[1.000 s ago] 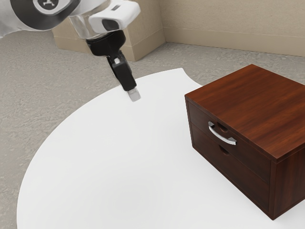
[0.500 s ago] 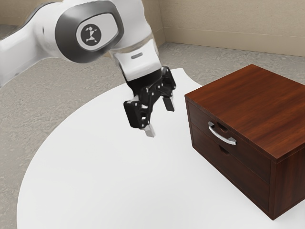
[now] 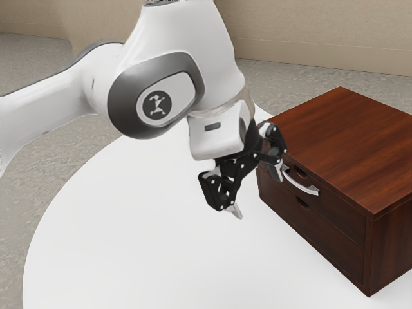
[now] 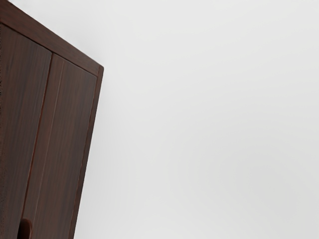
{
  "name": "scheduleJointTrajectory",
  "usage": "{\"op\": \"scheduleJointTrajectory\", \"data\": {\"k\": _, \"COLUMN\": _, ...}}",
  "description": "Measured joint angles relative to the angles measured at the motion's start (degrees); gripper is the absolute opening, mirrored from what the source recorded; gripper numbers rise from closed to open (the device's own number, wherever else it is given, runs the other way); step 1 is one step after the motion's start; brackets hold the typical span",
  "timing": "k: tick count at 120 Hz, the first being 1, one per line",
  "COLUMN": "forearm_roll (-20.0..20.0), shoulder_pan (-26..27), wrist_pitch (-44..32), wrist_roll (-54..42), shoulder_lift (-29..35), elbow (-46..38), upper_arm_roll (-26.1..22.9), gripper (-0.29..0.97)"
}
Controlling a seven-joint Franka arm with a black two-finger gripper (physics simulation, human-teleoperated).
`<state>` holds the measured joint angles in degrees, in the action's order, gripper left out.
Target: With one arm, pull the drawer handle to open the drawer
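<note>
A dark wooden cabinet (image 3: 351, 138) with two drawers stands on the white round table (image 3: 141, 244), at the exterior view's right. The top drawer (image 3: 322, 193) looks closed and carries a curved silver handle (image 3: 300, 182). My black gripper (image 3: 259, 188) hangs open just in front of the cabinet's front face, at the handle's left end. One fingertip (image 3: 237, 211) is low over the table and the other is up by the handle. Nothing sits between them. In the wrist view, a corner of the cabinet's front (image 4: 45, 144) shows against the table.
The lower drawer (image 3: 315, 235) has a small finger notch (image 3: 302, 201). The white arm's bulky joint is over the table's far edge. Beige walls and a grey carpet (image 3: 58, 148) surround the table.
My arm has swung toward the exterior view's right and downward, bringing the open gripper from the table's far side to the cabinet's front by the handle. The drawer has not moved.
</note>
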<state>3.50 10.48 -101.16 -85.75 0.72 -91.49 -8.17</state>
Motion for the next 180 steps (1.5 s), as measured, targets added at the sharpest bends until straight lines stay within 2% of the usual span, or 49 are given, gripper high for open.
{"op": "scheduleJointTrajectory", "data": {"k": 31, "forearm_roll": 0.0, "shoulder_pan": 1.8, "wrist_pitch": -3.0, "wrist_roll": -3.9, "shoulder_lift": -2.6, "elbow": 0.9, "upper_arm_roll": -0.1, "gripper": 0.68}}
{"op": "scheduleJointTrajectory", "data": {"k": 65, "forearm_roll": -0.2, "shoulder_pan": -5.1, "wrist_pitch": -4.1, "wrist_roll": -6.3, "shoulder_lift": -5.8, "elbow": 3.5, "upper_arm_roll": -0.1, "gripper": 0.68}}
{"op": "scheduleJointTrajectory", "data": {"k": 125, "forearm_roll": -1.2, "shoulder_pan": -4.0, "wrist_pitch": -6.0, "wrist_roll": -8.8, "shoulder_lift": -8.8, "elbow": 5.4, "upper_arm_roll": -0.1, "gripper": 0.68}}
{"op": "scheduleJointTrajectory", "data": {"k": 180, "forearm_roll": -2.0, "shoulder_pan": -3.9, "wrist_pitch": -10.6, "wrist_roll": -11.8, "shoulder_lift": -8.7, "elbow": 2.1, "upper_arm_roll": -0.1, "gripper": 0.68}}
